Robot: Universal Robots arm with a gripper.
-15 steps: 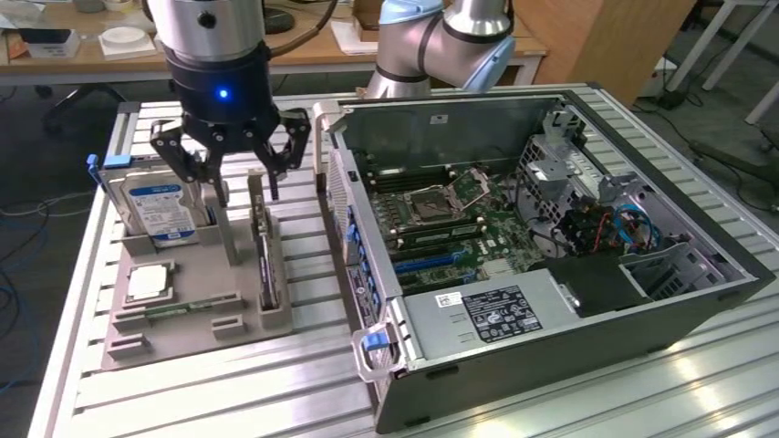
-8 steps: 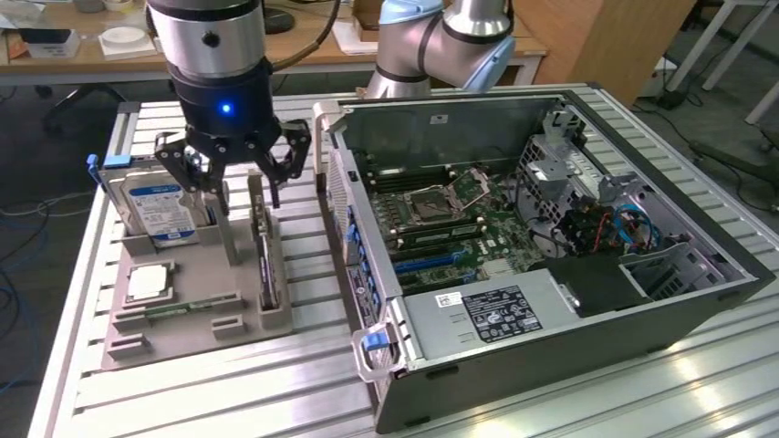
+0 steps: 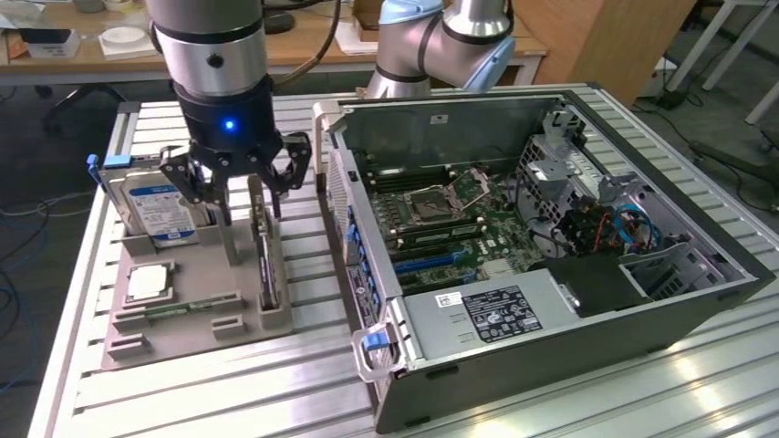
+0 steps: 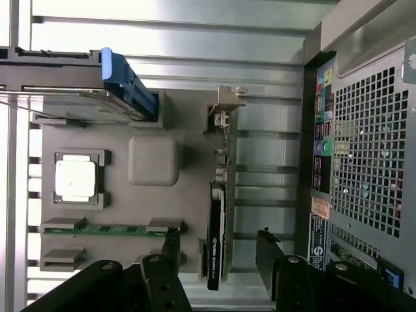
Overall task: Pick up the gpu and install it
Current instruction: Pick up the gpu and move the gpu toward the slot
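Note:
The gpu point(image 3: 263, 260) is a thin dark card standing edge-on in a slot of the grey parts holder point(image 3: 182, 339). My gripper point(image 3: 246, 193) hangs open just above the card's far end, one finger on each side, touching nothing. From the wrist, the gpu point(image 4: 218, 218) runs as a dark strip to its silver bracket point(image 4: 225, 104). My gripper point(image 4: 220, 242) straddles the strip with its fingertips point(image 4: 171, 235) well apart. The open computer case point(image 3: 681, 301) lies at the exterior view's right, motherboard point(image 3: 444, 219) exposed.
The holder also carries a silver hard drive point(image 3: 164, 210) with a blue-white label, a square processor point(image 3: 149, 283) and a green memory stick point(image 3: 182, 308). All stand on a slatted aluminium table point(image 3: 244, 401). Desks and another arm's base point(image 3: 420, 46) are behind.

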